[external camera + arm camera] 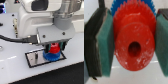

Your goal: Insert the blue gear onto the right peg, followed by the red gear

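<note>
The red gear [52,49] [131,31] sits between my gripper's [54,48] two pads [104,45], which press on its sides. It hangs just above the grey black-bordered plate [33,59], at the plate's end on the exterior view's right. Directly under the red gear lies the blue gear [50,56], flat on that end of the plate. In the wrist view, only the blue gear's [118,5] toothed rim shows behind the red one. The right peg is hidden by the gears and gripper. The red gear's centre hole [134,48] looks dark.
The plate's other half, toward the exterior view's left, is bare grey with a small dark peg [36,56]. The arm's white body [35,20] and a black cable [12,37] fill the upper part of the exterior view. White table surface [60,72] surrounds the plate.
</note>
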### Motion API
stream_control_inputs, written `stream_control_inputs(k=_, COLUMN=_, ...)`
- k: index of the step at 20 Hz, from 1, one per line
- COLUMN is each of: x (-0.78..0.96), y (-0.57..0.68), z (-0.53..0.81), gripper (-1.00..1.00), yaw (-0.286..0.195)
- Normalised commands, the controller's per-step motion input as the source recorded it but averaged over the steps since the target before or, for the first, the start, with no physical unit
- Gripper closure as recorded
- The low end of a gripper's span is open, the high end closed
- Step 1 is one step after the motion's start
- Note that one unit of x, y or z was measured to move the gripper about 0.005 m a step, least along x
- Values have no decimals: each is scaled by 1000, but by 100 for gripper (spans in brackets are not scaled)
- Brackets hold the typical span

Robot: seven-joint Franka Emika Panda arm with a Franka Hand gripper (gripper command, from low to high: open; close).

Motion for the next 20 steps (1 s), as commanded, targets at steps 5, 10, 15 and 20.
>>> stream_control_inputs(k=5, x=49, y=-50, z=198, gripper=100, yaw=0)
stream_control_inputs(k=10, x=159, y=-97, z=-186, gripper=100, yaw=0)
stream_control_inputs(k=15, x=167, y=-23, z=-297, gripper=100, yaw=0)
stream_control_inputs(k=20, x=155, y=5, z=58, gripper=100, yaw=0)
